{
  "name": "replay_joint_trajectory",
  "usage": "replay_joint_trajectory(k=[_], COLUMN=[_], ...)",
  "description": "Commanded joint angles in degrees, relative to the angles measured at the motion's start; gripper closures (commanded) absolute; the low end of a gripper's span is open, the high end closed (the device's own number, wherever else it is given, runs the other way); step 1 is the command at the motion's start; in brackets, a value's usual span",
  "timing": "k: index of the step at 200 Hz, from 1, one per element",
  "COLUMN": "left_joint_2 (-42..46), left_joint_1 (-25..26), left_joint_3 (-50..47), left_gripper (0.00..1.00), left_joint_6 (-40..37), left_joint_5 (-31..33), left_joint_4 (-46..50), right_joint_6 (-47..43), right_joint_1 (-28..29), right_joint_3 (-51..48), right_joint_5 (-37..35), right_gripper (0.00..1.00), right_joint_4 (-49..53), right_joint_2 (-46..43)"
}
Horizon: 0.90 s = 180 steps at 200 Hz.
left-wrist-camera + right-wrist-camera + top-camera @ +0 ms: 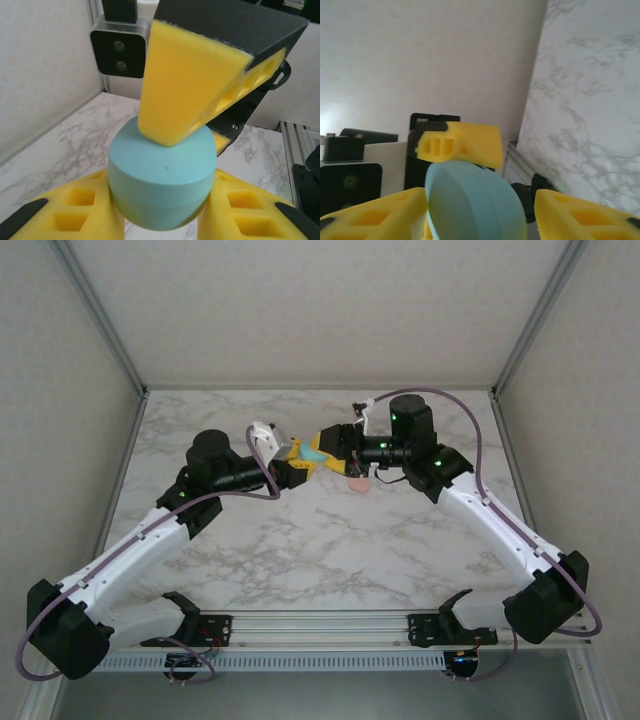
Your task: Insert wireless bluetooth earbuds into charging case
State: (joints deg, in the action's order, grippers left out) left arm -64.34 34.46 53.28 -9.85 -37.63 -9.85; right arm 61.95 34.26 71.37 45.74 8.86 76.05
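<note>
I'm holding the teal charging case clamped in my left gripper above the table to steady it, while my right gripper is straddling it unclenched, likely about to take the whole case over, and 1 pink piece is lying underneath.

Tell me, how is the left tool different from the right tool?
The left tool squeezes the teal case from both sides; the right tool stands wider, with a gap beside one finger. The left tool reaches in from the left, the right tool from the right. Both have yellow fingers around that case.
</note>
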Motion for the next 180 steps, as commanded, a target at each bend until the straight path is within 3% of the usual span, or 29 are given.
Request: replay_joint_trajectory(k=[1,20,58,69,91,126,136,151,180], left_joint_2=[0.0,0.1,0.5,0.6,0.5,0.3,0.2,0.3,2.8], left_joint_1=[0.7,0.7,0.7,0.6,0.6,0.7,0.7,0.7,0.6], left_joint_3=[2.5,2.4,2.2,2.2,2.4,2.3,2.3,2.2,1.7], left_gripper=[0.78,0.78,0.78,0.77,0.73,0.60,0.53,0.50,0.42], left_joint_6=[1.6,1.4,0.8,0.7,-0.1,-0.9,-1.2,-2.2,-2.3], left_joint_5=[-1.8,-1.6,-1.2,-1.0,-0.3,1.6,1.9,2.4,3.5], left_joint_4=[-3.5,-3.3,-2.3,-2.0,-1.0,0.3,0.8,2.3,6.0], right_joint_6=[6.3,5.6,3.3,3.4,3.4,3.9,4.2,4.4,3.5], right_joint_1=[0.0,0.0,-0.6,-0.7,-0.9,-1.0,-1.0,-1.3,-1.5], right_joint_3=[-1.7,-1.7,-2.3,-2.6,-3.2,-5.1,-6.1,-7.9,-14.6], right_joint_5=[5.5,5.4,3.2,3.1,2.8,0.8,-0.6,-3.4,-16.3], right_gripper=[0.47,0.53,0.58,0.65,0.79,0.83,0.84,0.87,0.88], right_joint_4=[-11.3,-10.6,-6.5,-7.0,-7.6,-8.9,-9.7,-10.9,-10.6], right_joint_2=[1.0,1.1,0.1,-0.4,-1.2,-3.2,-4.1,-5.9,-10.6])
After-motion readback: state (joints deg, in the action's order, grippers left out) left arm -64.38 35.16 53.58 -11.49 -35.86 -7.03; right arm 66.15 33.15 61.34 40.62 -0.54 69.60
